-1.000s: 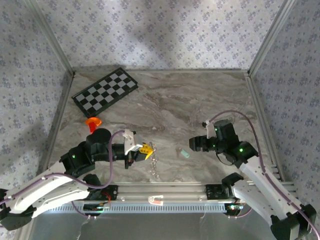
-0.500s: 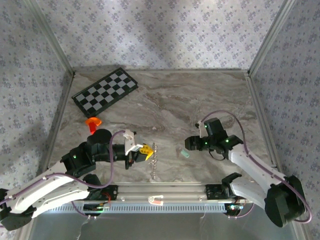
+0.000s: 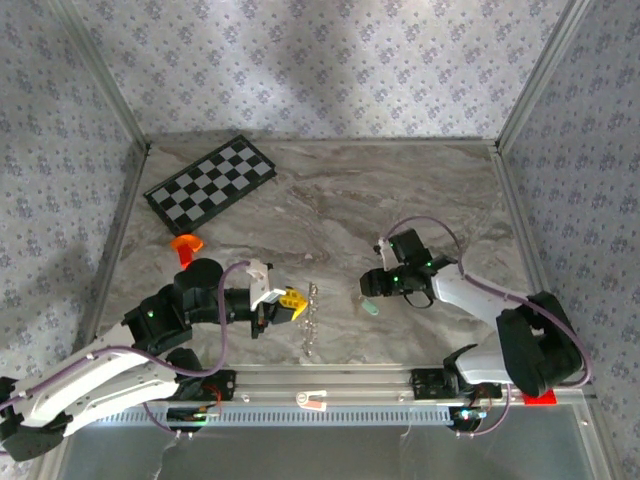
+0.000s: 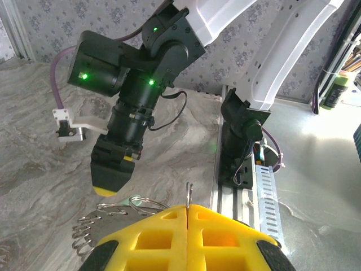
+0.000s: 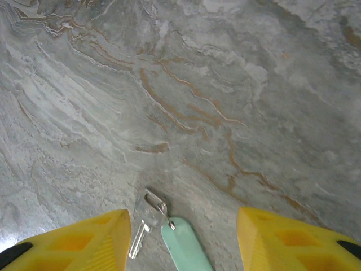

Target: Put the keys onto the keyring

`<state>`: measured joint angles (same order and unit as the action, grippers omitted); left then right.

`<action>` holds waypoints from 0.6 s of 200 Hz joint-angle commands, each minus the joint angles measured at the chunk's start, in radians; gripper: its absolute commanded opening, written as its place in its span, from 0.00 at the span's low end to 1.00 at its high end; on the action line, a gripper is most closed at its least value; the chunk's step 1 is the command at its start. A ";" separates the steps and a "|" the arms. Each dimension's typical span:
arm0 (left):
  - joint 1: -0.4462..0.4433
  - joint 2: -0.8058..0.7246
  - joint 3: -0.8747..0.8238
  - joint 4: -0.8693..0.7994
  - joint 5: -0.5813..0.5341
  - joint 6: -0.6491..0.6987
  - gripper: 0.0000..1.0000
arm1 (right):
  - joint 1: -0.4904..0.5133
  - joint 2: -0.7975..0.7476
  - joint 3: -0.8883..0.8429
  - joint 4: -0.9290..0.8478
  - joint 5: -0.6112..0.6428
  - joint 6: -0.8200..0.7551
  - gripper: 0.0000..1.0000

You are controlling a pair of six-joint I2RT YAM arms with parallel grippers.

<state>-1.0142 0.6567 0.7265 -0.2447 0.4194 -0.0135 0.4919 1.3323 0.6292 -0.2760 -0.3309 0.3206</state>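
Note:
The key lies on the marble table; its mint-green head is joined by a small clip to a silver blade. My right gripper hangs open just above it, one yellow finger on each side of the key. My left gripper is shut on the keyring, which dangles from its tips above the table. In the left wrist view the thin ring stands pinched between the yellow fingers, with wire loops to the left. The right gripper points down beyond them.
A black-and-white checkerboard lies at the back left, with an orange plastic piece nearer the left arm. An aluminium rail runs along the near edge. Patterned walls close in the table on three sides.
The right arm has stretched left and lowered over the key, and its jaws have narrowed. The left arm and the keyring have held still.

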 commanded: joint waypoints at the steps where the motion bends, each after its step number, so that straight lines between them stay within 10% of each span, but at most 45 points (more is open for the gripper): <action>1: 0.003 -0.002 0.001 0.058 0.028 -0.011 0.00 | 0.015 0.042 0.034 0.023 -0.021 -0.018 0.52; 120: 0.003 -0.019 -0.003 0.073 0.035 -0.019 0.00 | 0.068 0.074 0.008 0.009 -0.016 0.010 0.39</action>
<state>-1.0142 0.6544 0.7166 -0.2306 0.4301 -0.0208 0.5495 1.4204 0.6567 -0.2569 -0.3416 0.3183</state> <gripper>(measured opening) 0.047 0.403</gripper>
